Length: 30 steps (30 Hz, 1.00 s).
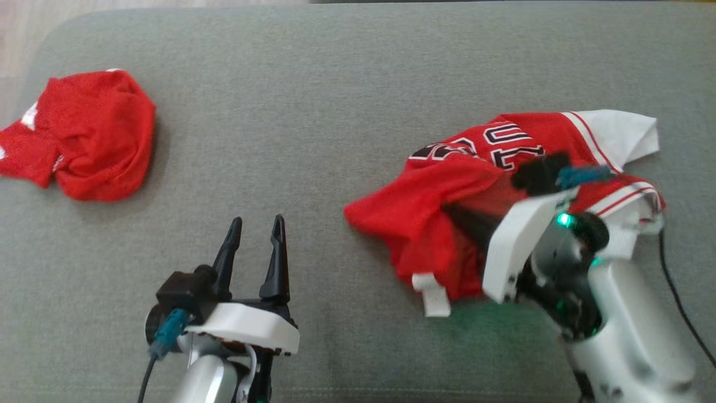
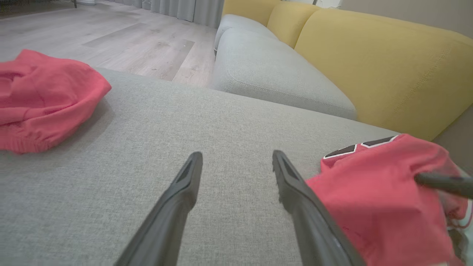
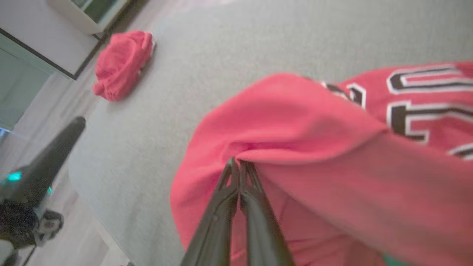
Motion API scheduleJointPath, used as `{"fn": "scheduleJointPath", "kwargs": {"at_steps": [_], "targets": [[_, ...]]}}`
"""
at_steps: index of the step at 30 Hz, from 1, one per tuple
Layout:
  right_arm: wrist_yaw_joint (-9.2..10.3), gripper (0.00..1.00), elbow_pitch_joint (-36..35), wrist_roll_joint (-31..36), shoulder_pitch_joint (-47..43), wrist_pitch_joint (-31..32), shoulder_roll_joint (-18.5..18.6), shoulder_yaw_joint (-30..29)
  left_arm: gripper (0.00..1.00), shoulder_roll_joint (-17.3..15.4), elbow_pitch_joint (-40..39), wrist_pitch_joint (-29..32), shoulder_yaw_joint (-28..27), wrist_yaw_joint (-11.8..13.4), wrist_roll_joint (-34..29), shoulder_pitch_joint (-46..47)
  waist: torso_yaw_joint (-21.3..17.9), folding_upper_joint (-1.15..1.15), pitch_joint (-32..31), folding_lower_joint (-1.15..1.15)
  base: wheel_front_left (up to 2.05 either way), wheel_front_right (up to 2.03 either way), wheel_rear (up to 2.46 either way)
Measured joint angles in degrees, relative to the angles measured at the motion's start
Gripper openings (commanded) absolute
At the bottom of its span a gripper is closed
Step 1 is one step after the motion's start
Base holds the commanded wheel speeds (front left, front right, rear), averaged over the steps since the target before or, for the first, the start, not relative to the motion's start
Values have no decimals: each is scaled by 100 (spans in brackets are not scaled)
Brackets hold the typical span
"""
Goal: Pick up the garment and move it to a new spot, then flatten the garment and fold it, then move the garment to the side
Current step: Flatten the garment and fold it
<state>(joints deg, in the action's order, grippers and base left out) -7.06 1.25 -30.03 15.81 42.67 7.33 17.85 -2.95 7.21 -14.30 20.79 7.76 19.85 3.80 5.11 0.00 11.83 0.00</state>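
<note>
The jersey (image 1: 425, 207) lies crumpled on the right half of the cushion (image 1: 335, 84), its length running slantwise across it. I have my right gripper (image 3: 238, 164) pinched shut on a fold; my left gripper (image 1: 257, 224) hovers spread over the cushion's middle, farther off.

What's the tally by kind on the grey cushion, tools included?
Red fabric garments: 2 (crumpled plain red garment; red jersey with black-and-white lettering)
Dark two-fingered tools: 2 (left tool, open; right tool, shut on a fold of the jersey)
Total: 4
</note>
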Motion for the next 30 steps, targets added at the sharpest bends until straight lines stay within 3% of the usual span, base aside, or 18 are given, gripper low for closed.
{"fn": "scheduleJointPath", "kwargs": {"at_steps": [6, 10, 15, 19, 20, 21, 22, 23, 27, 30], "targets": [[0, 0, -96, -509, 468, 138, -246, -687, 100, 0, 15, 0, 36, 32, 15, -2, 118, 0, -43, 0, 0, 0, 0], [0, 0, 136, -506, 755, 336, -330, -1340, 100, 0, 16, 0, 37, 32, 56, -1, 139, 0, -34, 0, 0, 0, 0], [0, 0, 969, 214, 1155, 299, -347, -2018, 100, 0, 16, 0, 113, 40, 109, 13, 182, 0, 20, 0, 0, 0, 0], [0, 0, 1663, 654, 1463, 16, -356, -2228, 100, 1, 16, 0, 199, 42, 157, 45, 234, 0, 66, 0, 0, 0, 0], [0, 7, 1804, 795, 1524, -76, -363, -2247, 100, 1, 16, 0, 231, 56, 171, 53, 244, 0, 73, 0, 0, 0, 0], [0, 38, 1917, 916, 1571, -153, -363, -2263, 100, 1, 18, 0, 256, 69, 177, 63, 255, 0, 81, 0, 0, 0, 0], [0, 85, 1997, 1012, 1603, -223, -363, -2264, 100, 1, 18, 0, 267, 81, 185, 73, 266, 0, 90, 0, 0, 0, 0], [0, 100, 2051, 1078, 1627, -276, -363, -2259, 100, 1, 20, 0, 271, 81, 196, 93, 276, 0, 96, 0, 0, 0, 0], [0, 100, 1976, 1386, 1630, -470, -287, -1927, 100, 4, 21, 0, 269, 84, 202, 127, 270, 0, 84, 0, 0, 0, 0], [0, 100, 1521, 1630, 1545, -849, 110, -1421, 100, 5, 22, 0, 244, 88, 199, 121, 224, 0, 43, 0, 0, 0, 0]]}}
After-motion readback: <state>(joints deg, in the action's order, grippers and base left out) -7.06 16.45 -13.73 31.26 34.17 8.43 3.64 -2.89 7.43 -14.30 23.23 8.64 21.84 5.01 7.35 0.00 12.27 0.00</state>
